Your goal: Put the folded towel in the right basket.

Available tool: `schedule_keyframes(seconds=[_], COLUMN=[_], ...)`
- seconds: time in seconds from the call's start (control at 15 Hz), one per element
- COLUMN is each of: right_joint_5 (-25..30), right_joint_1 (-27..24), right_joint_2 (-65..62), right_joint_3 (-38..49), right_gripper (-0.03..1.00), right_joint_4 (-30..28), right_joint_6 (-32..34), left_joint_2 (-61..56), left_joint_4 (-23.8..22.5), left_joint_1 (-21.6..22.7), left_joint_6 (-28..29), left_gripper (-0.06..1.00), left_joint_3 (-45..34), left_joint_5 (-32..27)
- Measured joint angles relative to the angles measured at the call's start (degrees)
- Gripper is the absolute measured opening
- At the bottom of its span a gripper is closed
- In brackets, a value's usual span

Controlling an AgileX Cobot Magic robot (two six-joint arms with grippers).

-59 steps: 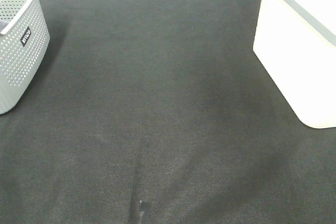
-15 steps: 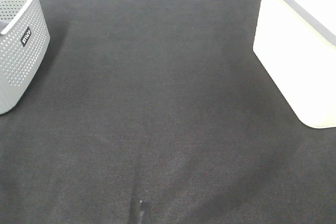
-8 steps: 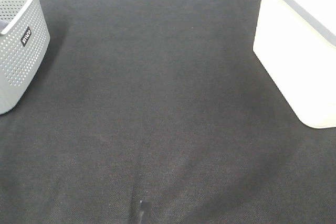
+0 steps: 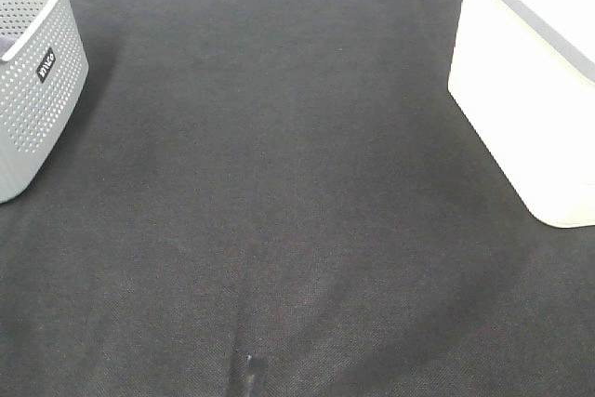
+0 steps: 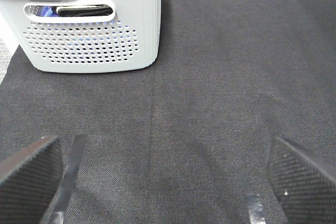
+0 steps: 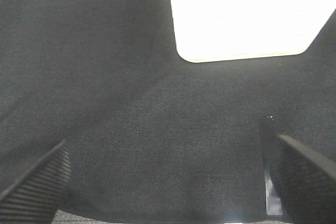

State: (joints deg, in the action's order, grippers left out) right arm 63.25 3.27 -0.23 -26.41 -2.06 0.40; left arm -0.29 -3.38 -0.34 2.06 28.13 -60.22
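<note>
On dark cloth [image 4: 279, 183], right basket [image 4: 535, 81] apparently open, both grippers spread wide

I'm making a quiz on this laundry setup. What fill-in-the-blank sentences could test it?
1. The grey basket on the left of the high view has walls full of small ____.
2. The white basket stands on the ____ side of the high view.
3. The cloth covering the table is ____ in colour.
4. Both pairs of fingers are spread ____.

Missing words: holes; right; black; open
</note>
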Motion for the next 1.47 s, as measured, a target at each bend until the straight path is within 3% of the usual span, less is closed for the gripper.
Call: schedule_keyframes(seconds=[0.73, 0.87, 1.47], right_joint_5=[0.0, 0.0, 0.0], right_joint_1=[-0.1, -2.9, -3.4], right_joint_2=[0.0, 0.0, 0.0], right_joint_3=[0.0, 0.0, 0.0], right_gripper=[0.98, 0.98, 0.98], right_joint_4=[0.1, 0.4, 0.8], right_joint_6=[0.0, 0.0, 0.0], left_joint_2=[0.0, 0.0, 0.0], left_joint_4=[0.0, 0.0, 0.0], left_joint_1=[0.0, 0.0, 0.0], left_joint_6=[0.0, 0.0, 0.0], left_gripper=[0.99, 0.99, 0.99], left_joint_3=[0.0, 0.0, 0.0], left_joint_5=[0.0, 0.0, 0.0])
